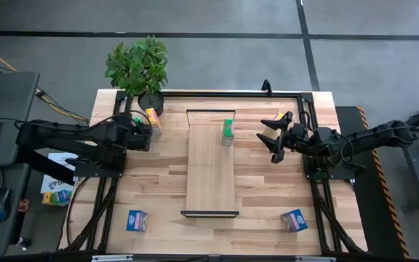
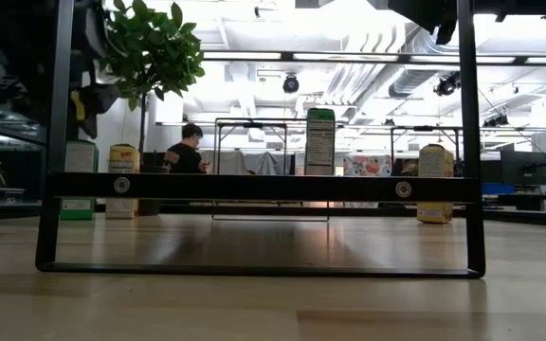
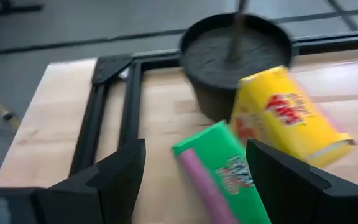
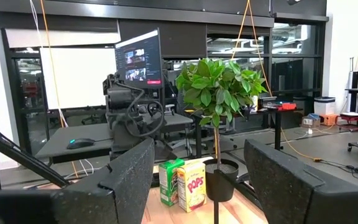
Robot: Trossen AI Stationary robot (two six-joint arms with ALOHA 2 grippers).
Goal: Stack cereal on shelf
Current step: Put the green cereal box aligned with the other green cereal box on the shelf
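At the near edge of the worktop (image 1: 158,182): two blue cereal boxes, one at the left corner (image 1: 137,220), one at the right (image 1: 294,220), both untouched. Between them ran the shelf (image 1: 211,175), lengthwise toward the far side, bare but for one green box (image 1: 228,132) standing upright near its far end. Right of that box: right pincer (image 1: 275,138), spread wide, holding nothing, with a yellow box (image 1: 278,116) just beyond it. Far left, by the potted plant (image 1: 138,69): left pincer (image 3: 194,180), wide open, poised over a green box (image 3: 222,174) and a yellow box (image 3: 288,115) beside the pot. Step judged in hand: picking the second box. The next move called for lowering around one box without nudging its neighbour.
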